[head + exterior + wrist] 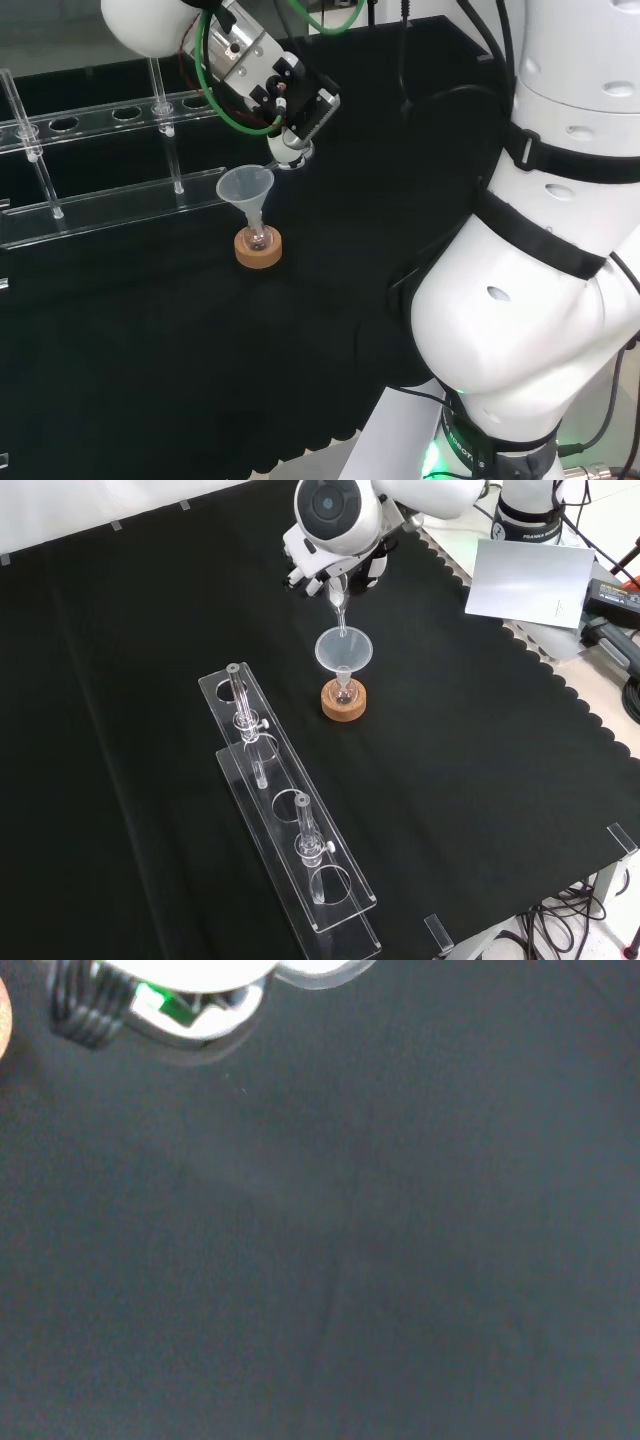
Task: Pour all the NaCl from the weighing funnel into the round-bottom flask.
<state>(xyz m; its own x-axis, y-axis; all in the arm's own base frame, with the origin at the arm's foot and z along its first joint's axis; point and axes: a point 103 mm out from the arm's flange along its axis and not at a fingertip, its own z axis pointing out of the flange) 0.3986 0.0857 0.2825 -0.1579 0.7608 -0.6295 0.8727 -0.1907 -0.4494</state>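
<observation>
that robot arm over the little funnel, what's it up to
The arm's hand holds a clear weighing funnel tipped downward, its narrow end aimed into the mouth of a plastic funnel. That funnel sits in the neck of a small round-bottom flask resting on a cork ring. It appears to be mid-pour; whether any salt is falling can't be made out. Clear racks stand nearby on the black cloth.

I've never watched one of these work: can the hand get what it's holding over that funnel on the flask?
Probably yes. The hand holds the weighing funnel tilted, its tip just above the funnel seated in the flask on the cork ring. Nothing stands between them.
</observation>
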